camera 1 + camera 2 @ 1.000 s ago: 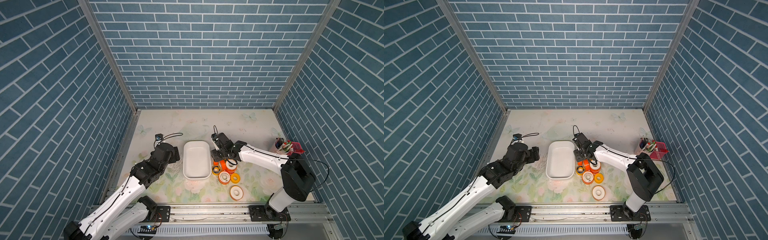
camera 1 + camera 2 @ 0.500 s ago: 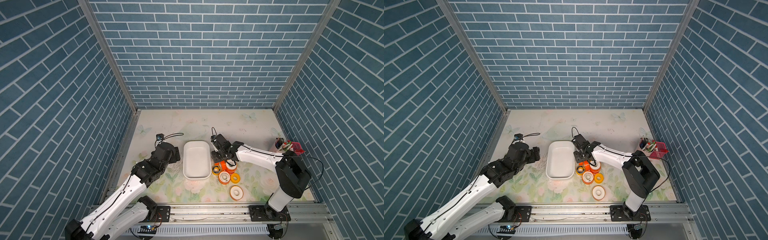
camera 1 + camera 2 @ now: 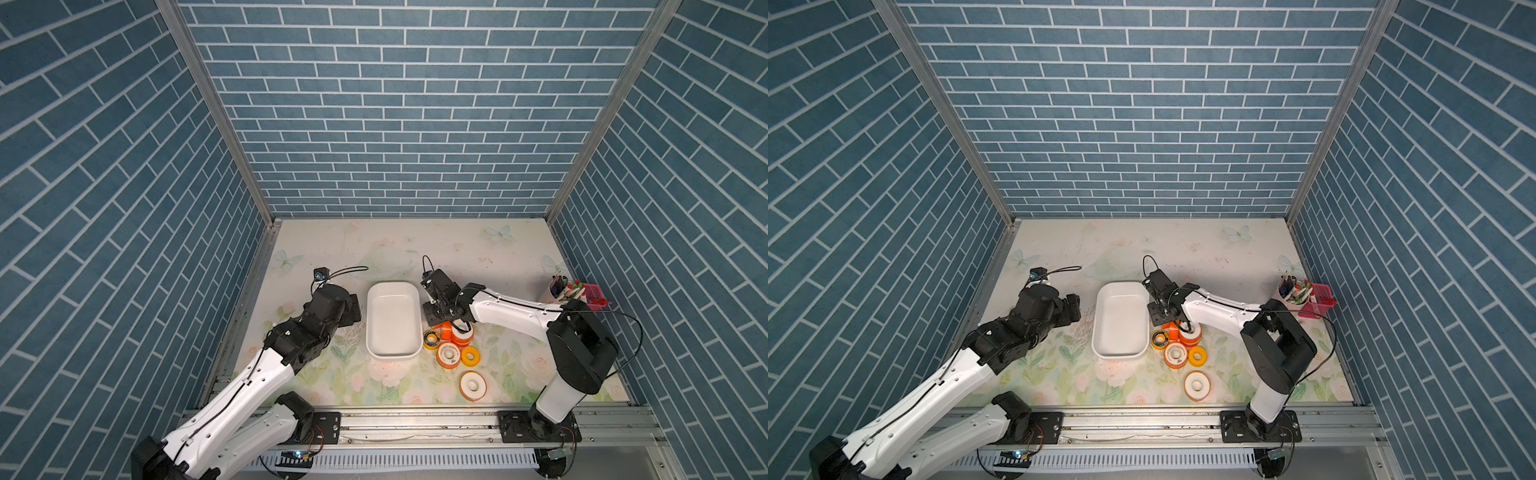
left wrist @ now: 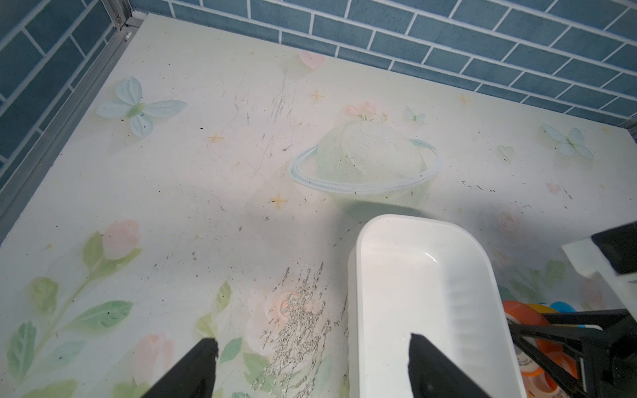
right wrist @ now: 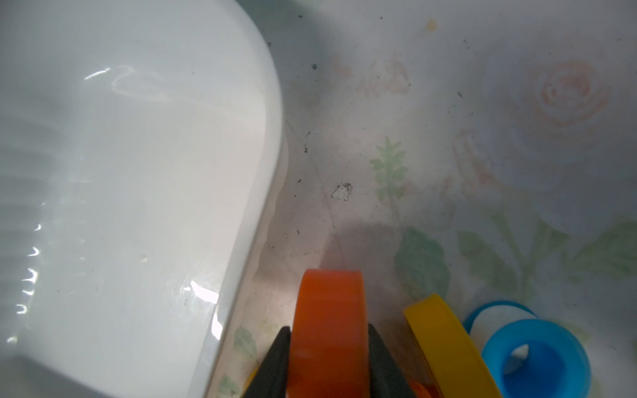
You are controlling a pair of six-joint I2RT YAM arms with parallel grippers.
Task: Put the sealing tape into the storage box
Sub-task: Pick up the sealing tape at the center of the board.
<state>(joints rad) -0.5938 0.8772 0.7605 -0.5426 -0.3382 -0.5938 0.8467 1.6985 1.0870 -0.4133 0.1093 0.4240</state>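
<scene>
**Right gripper clamps an orange roll beside the box**

The right gripper (image 5: 329,361) is closed on an orange roll (image 5: 327,310) that stands on edge. Its two black fingers (image 5: 275,358) press the roll's flat faces, just beside the long wall of the box (image 5: 269,138). A yellow roll (image 5: 444,344) and a blue roll (image 5: 537,358) sit right next to it.

The left gripper (image 4: 312,344) hangs wide open and holds nothing — one finger is over the mat (image 4: 172,206), the other over the box's rim.

In both top views the other rolls (image 3: 449,355) cluster on the mat just beside the box's right side. A lone roll (image 3: 473,385) lies apart from them, nearer the front rail (image 3: 415,424).

The print on the rolls' white faces is too small to read — no brand can be made out.
</scene>
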